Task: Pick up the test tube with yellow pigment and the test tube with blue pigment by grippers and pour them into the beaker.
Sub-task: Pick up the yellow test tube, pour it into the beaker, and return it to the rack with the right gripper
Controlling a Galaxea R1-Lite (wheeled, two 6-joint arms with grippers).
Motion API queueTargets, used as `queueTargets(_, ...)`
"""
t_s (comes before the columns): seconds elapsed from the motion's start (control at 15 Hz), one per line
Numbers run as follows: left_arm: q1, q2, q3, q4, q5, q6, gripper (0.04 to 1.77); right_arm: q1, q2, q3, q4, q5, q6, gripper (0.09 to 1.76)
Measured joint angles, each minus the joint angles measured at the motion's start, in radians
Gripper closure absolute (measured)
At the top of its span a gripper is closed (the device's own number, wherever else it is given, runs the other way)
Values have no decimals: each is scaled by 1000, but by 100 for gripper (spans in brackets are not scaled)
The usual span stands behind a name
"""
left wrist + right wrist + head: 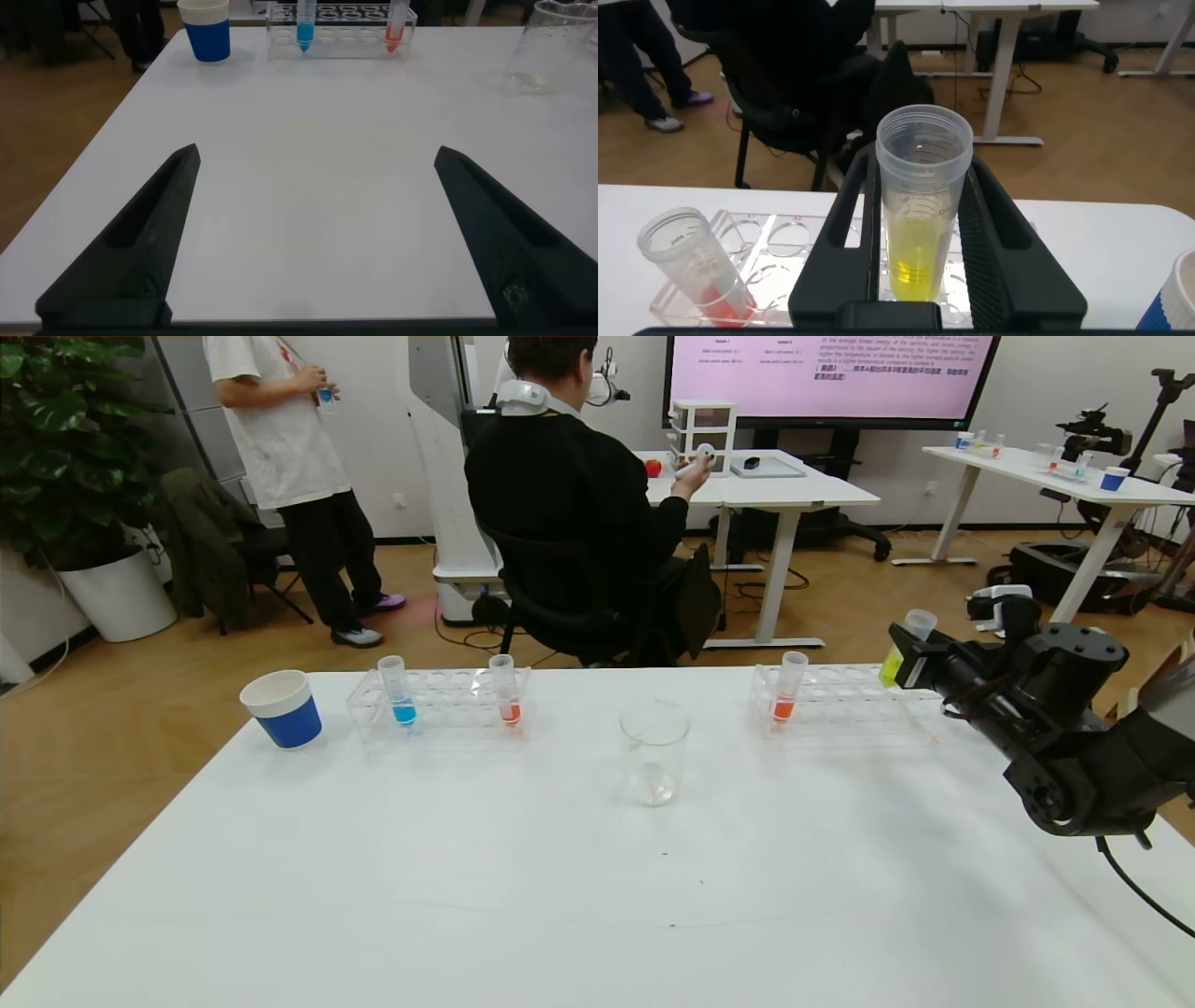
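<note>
at ten o'clock on the table the blue tube (pixel 398 690) stood in the left rack (pixel 439 707); light, slick plastic, best pinched on its upper wall. the left gripper (pixel 313 238) hovered low over bare table, fingers spread wide, holding nothing. the beaker (pixel 653 752) sat at twelve o'clock, fragile glass. at two o'clock the right gripper (pixel 910 658) clenched the yellow tube (pixel 921 210), raised above the right rack (pixel 840 702).

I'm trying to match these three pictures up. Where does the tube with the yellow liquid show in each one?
Head view: the yellow tube sits far right, upright, clamped in the right gripper above the table edge.
Left wrist view: not in it.
Right wrist view: it fills the centre, between the two black fingers.
Shared landmark: the orange tube in the clear rack nearby, also in the right wrist view.
</note>
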Motion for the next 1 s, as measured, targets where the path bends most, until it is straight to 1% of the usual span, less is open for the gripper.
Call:
queueTargets(0.27, 0, 0, 0, 0, 0, 0, 6, -1, -43, -14, 53, -3, -4, 134)
queueTargets(0.47, 0, 0, 0, 0, 0, 0, 6, 27, -68, -76, 157, 26, -9, 134)
queueTargets(0.6, 0, 0, 0, 0, 0, 0, 6, 61, -81, -144, 226, 91, -34, 134)
queueTargets(0.8, 0, 0, 0, 0, 0, 0, 6, 128, -82, -284, 320, 164, -95, 134)
queueTargets(0.87, 0, 0, 0, 0, 0, 0, 6, 161, -77, -331, 340, 196, -113, 134)
queueTargets(1.0, 0, 0, 0, 0, 0, 0, 6, 225, -58, -385, 344, 279, -188, 134)
